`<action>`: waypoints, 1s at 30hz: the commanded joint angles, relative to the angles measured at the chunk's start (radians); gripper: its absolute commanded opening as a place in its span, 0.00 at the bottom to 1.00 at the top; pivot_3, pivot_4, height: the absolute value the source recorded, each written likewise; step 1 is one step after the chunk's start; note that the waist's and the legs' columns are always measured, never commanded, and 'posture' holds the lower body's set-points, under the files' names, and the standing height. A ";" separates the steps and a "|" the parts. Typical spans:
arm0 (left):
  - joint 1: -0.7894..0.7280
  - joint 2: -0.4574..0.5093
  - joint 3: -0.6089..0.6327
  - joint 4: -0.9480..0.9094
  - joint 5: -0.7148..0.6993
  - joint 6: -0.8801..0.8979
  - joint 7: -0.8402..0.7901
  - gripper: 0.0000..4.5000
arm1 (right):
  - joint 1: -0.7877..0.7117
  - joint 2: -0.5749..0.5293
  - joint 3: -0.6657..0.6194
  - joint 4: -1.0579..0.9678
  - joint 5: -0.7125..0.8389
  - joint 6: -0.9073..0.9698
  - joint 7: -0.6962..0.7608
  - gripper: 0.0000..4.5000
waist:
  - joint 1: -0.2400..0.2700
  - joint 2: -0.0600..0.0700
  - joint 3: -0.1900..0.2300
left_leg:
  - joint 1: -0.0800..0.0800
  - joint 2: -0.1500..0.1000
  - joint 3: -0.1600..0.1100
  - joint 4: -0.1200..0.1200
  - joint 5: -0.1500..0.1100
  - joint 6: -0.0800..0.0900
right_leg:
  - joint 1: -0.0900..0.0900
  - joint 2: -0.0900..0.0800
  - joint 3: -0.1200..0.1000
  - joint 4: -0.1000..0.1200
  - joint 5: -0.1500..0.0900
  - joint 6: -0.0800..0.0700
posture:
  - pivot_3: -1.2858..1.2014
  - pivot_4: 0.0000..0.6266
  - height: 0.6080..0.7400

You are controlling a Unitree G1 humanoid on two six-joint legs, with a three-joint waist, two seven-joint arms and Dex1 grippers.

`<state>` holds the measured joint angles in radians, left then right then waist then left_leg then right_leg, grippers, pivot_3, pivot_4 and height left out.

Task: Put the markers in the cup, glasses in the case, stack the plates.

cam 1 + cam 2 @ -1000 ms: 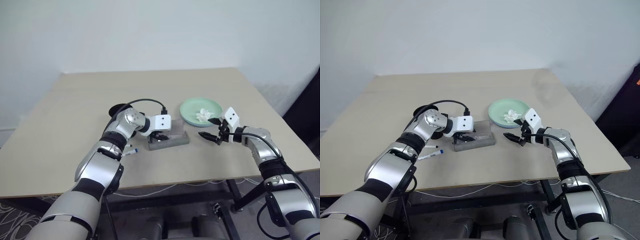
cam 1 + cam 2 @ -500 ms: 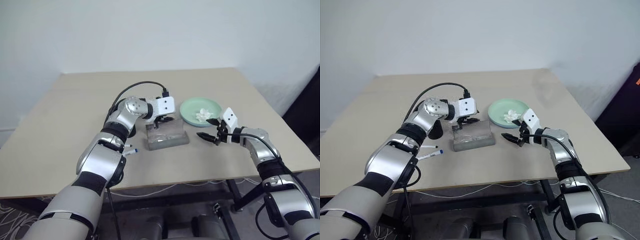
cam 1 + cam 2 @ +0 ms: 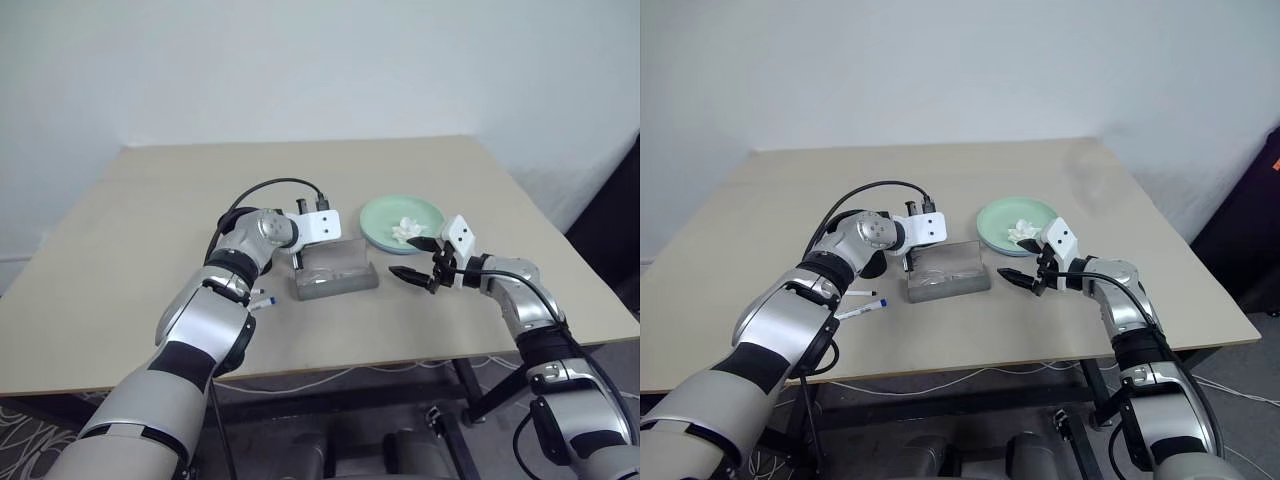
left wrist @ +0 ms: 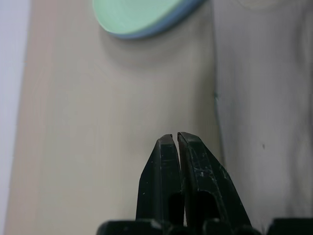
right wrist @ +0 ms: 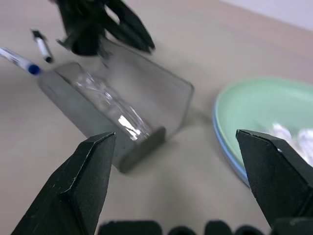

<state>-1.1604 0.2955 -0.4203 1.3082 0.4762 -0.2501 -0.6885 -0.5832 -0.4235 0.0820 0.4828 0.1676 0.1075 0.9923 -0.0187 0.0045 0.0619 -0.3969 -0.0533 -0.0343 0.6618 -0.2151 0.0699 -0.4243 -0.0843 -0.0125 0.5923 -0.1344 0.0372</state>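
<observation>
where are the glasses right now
In the right wrist view the clear glasses lie inside the open grey case, which sits mid-table between the markers and the stacked plates.

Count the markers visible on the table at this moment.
2. The blue-capped marker and the black-capped marker lie side by side on the table, left of the case, by the left arm.
</observation>
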 commanded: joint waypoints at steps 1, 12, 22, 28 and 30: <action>-0.001 0.006 0.028 -0.018 -0.036 -0.016 -0.104 0.01 | -0.005 -0.014 -0.032 -0.057 0.032 0.015 0.003 0.95 | 0.000 0.000 0.000 | 0.000 0.000 0.000 0.000 0.000 0.000 | 0.000 0.000 0.000 0.000 0.000 0.000 | 0.52 0.00 1.00; 0.077 0.071 0.115 -0.172 -0.194 -0.006 -0.540 0.01 | 0.006 -0.015 -0.038 -0.065 0.024 0.030 0.006 0.95 | -0.001 0.000 0.000 | 0.000 0.000 0.000 0.000 0.000 0.000 | -0.001 0.000 0.000 0.000 0.000 0.000 | 0.52 0.00 1.00; 0.181 0.140 0.140 -0.402 -0.285 0.059 -0.630 0.01 | -0.006 -0.002 -0.025 -0.059 0.015 0.032 0.016 0.95 | -0.001 0.000 0.000 | 0.000 0.001 0.000 0.000 0.000 0.000 | -0.001 0.000 0.000 0.000 0.000 0.000 | 0.52 0.00 1.00; 0.310 0.281 0.179 -0.742 -0.409 0.214 -0.816 0.01 | 0.002 -0.002 -0.022 -0.065 0.014 0.034 0.017 0.95 | -0.013 0.000 0.000 | 0.000 0.001 0.001 -0.001 0.000 0.000 | -0.002 0.000 0.002 0.000 0.000 0.000 | 0.52 0.00 1.00; 0.368 0.376 0.171 -0.838 -0.400 0.249 -0.846 0.01 | 0.002 -0.002 -0.018 -0.059 0.011 0.032 0.018 0.95 | -0.021 0.000 0.000 | 0.000 0.001 0.001 -0.002 0.000 0.000 | -0.003 0.000 0.002 0.000 0.000 -0.001 | 0.52 0.00 1.00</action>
<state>-0.8016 0.6171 -0.2749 0.5637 0.0972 -0.0365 -1.5002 -0.5665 -0.4215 0.0754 0.4465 0.1652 0.1490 1.0073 -0.0395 0.0047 0.0617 -0.3964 -0.0517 -0.0339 0.6596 -0.2154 0.0694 -0.4271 -0.0838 -0.0105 0.5925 -0.1346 0.0365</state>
